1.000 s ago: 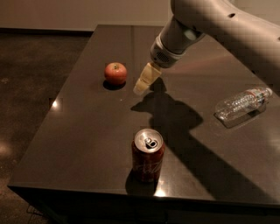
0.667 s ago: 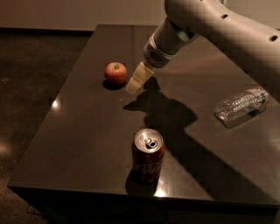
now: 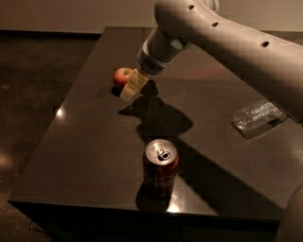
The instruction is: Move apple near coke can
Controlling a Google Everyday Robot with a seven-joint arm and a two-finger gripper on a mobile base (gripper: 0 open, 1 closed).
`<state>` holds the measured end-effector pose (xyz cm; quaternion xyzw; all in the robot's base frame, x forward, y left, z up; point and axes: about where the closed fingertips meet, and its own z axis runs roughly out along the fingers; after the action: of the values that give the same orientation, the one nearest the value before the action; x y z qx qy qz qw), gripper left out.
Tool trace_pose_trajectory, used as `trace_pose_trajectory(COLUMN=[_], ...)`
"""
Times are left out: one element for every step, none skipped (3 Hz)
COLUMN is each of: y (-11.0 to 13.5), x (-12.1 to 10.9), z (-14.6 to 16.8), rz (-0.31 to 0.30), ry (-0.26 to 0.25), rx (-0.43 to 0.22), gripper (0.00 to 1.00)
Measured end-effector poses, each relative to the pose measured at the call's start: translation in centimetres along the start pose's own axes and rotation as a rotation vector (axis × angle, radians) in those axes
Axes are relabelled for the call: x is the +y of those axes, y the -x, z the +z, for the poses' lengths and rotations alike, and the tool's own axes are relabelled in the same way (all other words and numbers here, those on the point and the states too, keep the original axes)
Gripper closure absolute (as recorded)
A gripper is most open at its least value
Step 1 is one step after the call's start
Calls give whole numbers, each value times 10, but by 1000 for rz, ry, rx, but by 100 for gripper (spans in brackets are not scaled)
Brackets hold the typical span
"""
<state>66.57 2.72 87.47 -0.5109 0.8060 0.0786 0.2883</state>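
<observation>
The gripper (image 3: 131, 88), fully open, could bump the apple (image 3: 122, 75) off the table's (image 3: 80, 160) far-left edge.

Dark glossy table (image 3: 85, 156) w/ light glints (image 3: 59, 112), dim floor (image 3: 33, 94), pale wall (image 3: 71, 14) behind; hand (image 3: 128, 89) over table's far side.

The gripper (image 3: 131, 88), just right of the apple (image 3: 121, 76), hides its right edge — whether they touch cannot be told. The arm (image 3: 227, 42) runs off the top and right edges.
</observation>
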Motion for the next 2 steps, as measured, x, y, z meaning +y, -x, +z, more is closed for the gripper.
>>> trace_pose_trajectory(y=[13, 21], x=[-4, -4], z=[12, 21], rz=[9, 14], ry=[-9, 10], rx=[-1, 0], gripper=[0, 0])
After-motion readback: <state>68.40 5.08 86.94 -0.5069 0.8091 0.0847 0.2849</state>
